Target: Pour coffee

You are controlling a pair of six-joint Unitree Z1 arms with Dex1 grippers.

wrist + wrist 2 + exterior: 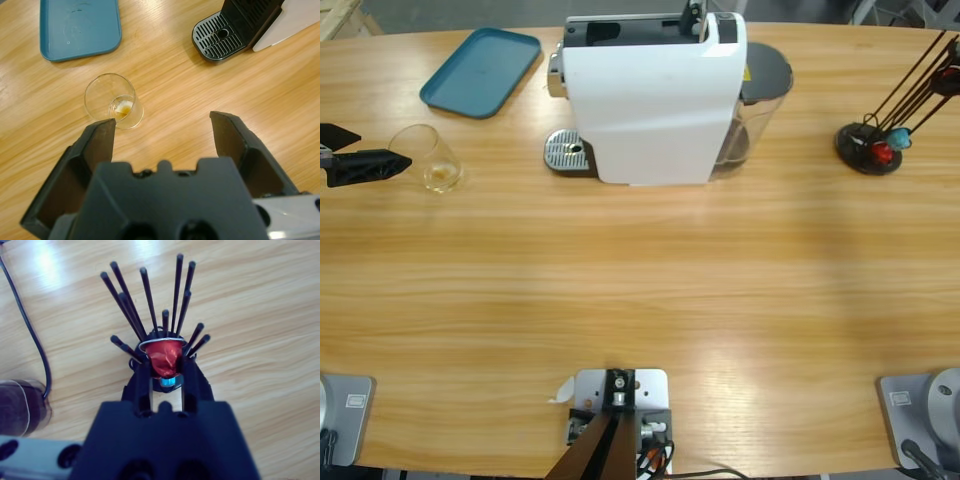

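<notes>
Left wrist view: left gripper [162, 125] fingers spread wide, empty; small clear glass tumbler [113, 101] with amber coffee [123, 106] stands off-centre by one finger on the wooden bench [190, 95]. Centre first. Right gripper [163, 376] fingers clamp a red capsule [164, 359].

Lighting: bright, even, overhead. Glare: pale sheen streaks on the wooden table [650, 300] in the high view; two white hot spots at the top of the right wrist view. Shadows: soft, short, under the coffee machine [655, 95] and the glass tumbler [114, 101]. Focus: tabletop sharp; gripper bodies close to each wrist lens soft, a dark rounded object at the right wrist view's lower left blurred
</notes>
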